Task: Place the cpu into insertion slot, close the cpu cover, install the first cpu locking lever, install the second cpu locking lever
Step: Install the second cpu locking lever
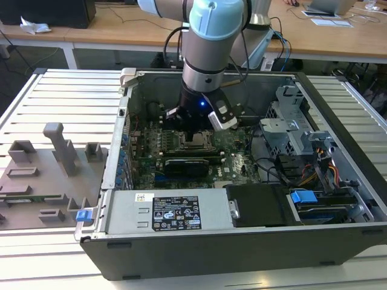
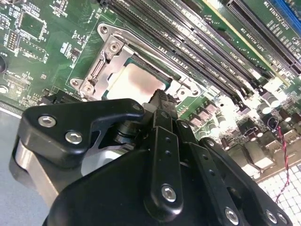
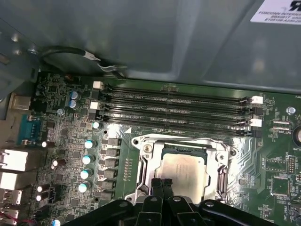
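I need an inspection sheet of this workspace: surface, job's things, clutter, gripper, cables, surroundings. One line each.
Surface: slatted metal table carrying an open computer case.
Job's things: cpu lies in the insertion slot on the green motherboard; cpu cover around it.
Clutter: grey fixture plate on the exterior view's left.
Gripper: gripper at the cpu's edge; fingers together.
Cables: coloured wires inside the case.
Surroundings: wooden desks behind.

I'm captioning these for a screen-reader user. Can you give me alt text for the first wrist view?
A black gripper hovers over a silver-grey square cpu sitting in the metal-rimmed insertion slot of a green motherboard. Long black memory slots run beside the socket, below a grey metal case wall.
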{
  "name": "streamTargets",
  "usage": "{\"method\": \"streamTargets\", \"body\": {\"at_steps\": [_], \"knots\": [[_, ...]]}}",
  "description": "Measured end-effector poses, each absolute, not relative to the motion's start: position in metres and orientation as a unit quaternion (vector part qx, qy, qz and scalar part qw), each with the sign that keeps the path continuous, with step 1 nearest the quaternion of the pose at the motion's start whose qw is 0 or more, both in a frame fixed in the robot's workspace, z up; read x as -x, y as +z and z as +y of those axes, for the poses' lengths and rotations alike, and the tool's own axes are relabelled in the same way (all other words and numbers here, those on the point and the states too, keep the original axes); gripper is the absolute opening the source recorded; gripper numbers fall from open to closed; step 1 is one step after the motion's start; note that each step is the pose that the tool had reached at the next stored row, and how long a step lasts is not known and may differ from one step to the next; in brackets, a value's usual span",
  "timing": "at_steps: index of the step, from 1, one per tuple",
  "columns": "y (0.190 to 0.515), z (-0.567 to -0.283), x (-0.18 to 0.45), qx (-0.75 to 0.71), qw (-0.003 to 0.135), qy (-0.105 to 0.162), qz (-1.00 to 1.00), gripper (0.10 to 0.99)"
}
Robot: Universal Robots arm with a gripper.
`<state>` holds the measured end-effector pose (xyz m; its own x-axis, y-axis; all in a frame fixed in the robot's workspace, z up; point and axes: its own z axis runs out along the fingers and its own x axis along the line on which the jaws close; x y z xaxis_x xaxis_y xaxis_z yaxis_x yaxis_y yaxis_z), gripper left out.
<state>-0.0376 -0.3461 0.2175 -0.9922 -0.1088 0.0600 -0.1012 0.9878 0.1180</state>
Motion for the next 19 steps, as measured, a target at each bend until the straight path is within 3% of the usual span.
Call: {"method": "streamTargets", "body": {"at_steps": [12, 19], "knots": [[0.247, -0.343, 0.037, -0.053, 0.033, -0.053, -0.997, 0.106], [0.248, -0.343, 0.037, -0.053, 0.033, -0.053, -0.997, 0.106]]}}
